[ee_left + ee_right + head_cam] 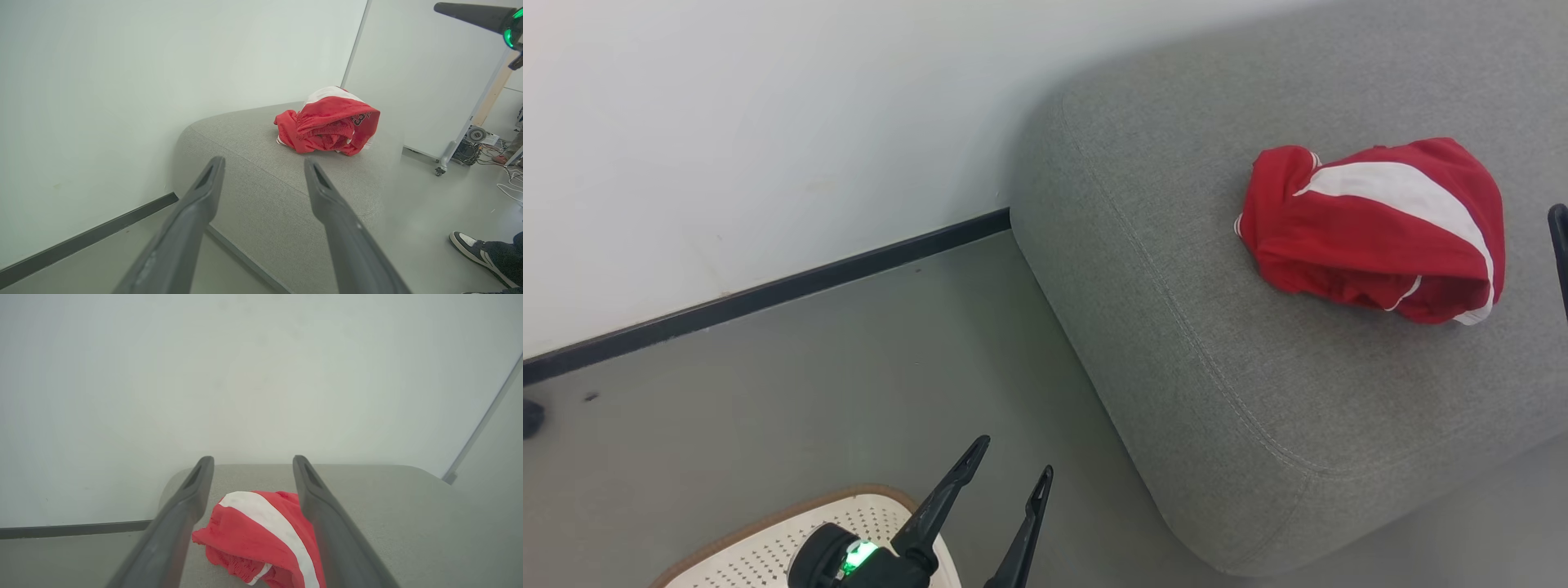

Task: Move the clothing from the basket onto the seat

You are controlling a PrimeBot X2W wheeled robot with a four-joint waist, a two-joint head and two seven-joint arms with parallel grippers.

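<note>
A crumpled piece of red clothing (1372, 237) with a broad white band lies on the grey seat (1176, 286), towards its far side. My right gripper (253, 458) hangs open above it, apart from the fabric (253, 535); one of its fingers (1558, 245) shows at the head view's right edge. Low at the left, my left gripper (1013, 456) is open and holds nothing, over the floor beside the basket (760, 543). Its wrist covers part of the basket's perforated inside. In the left wrist view the clothing (327, 126) sits beyond my open left gripper (263, 160).
A white wall with a dark skirting strip (768, 294) runs behind the seat and floor. A white rolling partition (421, 73) on casters stands past the seat's far end, with cables (506, 179) on the floor. A person's shoe (470, 245) rests near the seat's front.
</note>
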